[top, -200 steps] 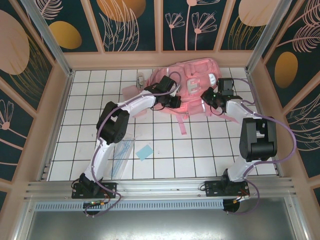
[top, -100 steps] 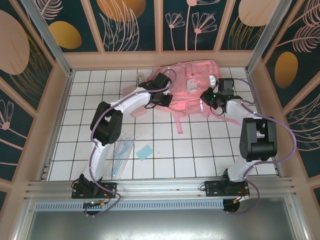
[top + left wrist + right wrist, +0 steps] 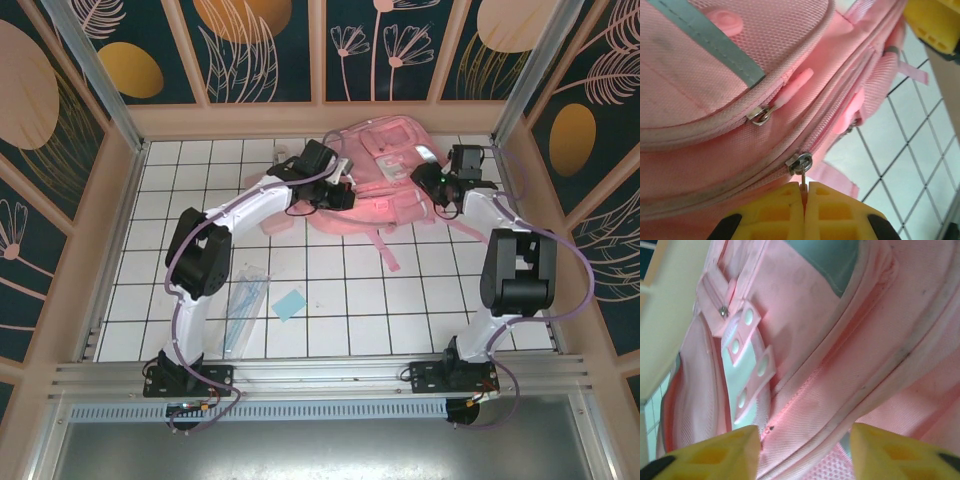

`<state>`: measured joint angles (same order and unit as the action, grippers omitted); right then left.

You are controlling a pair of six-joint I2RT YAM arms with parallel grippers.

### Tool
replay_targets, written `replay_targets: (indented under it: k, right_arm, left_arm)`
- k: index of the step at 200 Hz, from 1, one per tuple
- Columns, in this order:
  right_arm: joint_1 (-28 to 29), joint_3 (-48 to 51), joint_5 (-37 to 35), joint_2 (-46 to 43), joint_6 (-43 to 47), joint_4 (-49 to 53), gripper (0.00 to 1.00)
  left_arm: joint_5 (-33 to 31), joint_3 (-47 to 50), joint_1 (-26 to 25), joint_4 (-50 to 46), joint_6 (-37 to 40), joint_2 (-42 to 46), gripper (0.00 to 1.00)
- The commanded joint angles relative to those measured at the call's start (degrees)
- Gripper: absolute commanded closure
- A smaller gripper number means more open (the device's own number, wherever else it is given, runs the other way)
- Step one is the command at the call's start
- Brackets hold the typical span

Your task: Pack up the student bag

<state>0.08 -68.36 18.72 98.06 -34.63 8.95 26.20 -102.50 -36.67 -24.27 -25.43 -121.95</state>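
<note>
One student bag (image 3: 392, 190), long axis crosswise, left claw (image 3: 805, 189) pinching zipper pull (image 3: 799, 163)

We see the pink backpack (image 3: 715, 65) filling most of the frame, a gray stripe (image 3: 715, 45) slanting across its top. Along its seams sit 2 zipper sliders: the upper slider (image 3: 759, 116) carries a soft pink tab (image 3: 796, 84), and from the lower slider (image 3: 799, 162) a thin metal pull (image 3: 803, 177) hangs straight down. Our left gripper (image 3: 804, 189) has its yellow jaws pressed together on that pull. To the right lies the white tiled counter (image 3: 910, 150), with a pink strap (image 3: 914, 72) trailing over it.
</note>
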Motion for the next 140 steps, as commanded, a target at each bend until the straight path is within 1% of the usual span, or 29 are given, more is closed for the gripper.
replay_targets:
  k: [1,31,58,74,110,122,140]
  right_arm:
    - [0.1,1.6,0.3,-7.7,-0.2,2.0,0.42]
    - [1.2,9.7,7.2,-15.1,-5.4,-0.3,0.41]
    - [3.4,15.6,11.7,-17.2,-12.7,-7.4,0.41]
    - [5.0,17.3,13.7,-15.8,-16.9,-12.9,0.41]
    - [7.3,18.3,18.2,-8.1,-23.5,-22.2,0.41]
    - [8.0,19.2,18.6,-5.8,-25.9,-26.0,0.41]
    - [8.9,19.2,18.6,-2.2,-27.7,-29.0,0.41]
  left_arm:
    - [5.4,-4.5,-1.6,5.2,-4.9,-2.3,1.0]
    - [5.2,-7.7,-2.2,6.2,-7.3,-5.1,1.0]
    - [4.9,-7.5,-3.0,6.3,-7.8,-4.4,1.0]
    - [4.4,-5.8,-3.6,7.0,-8.2,-3.1,1.0]
    - [3.0,-1.2,-4.4,8.3,-8.4,-0.4,1.0]
    - [2.9,-0.2,-4.6,8.7,-8.4,0.3,1.0]
    - [2.7,0.9,-4.9,9.0,-8.4,1.2,1.0]
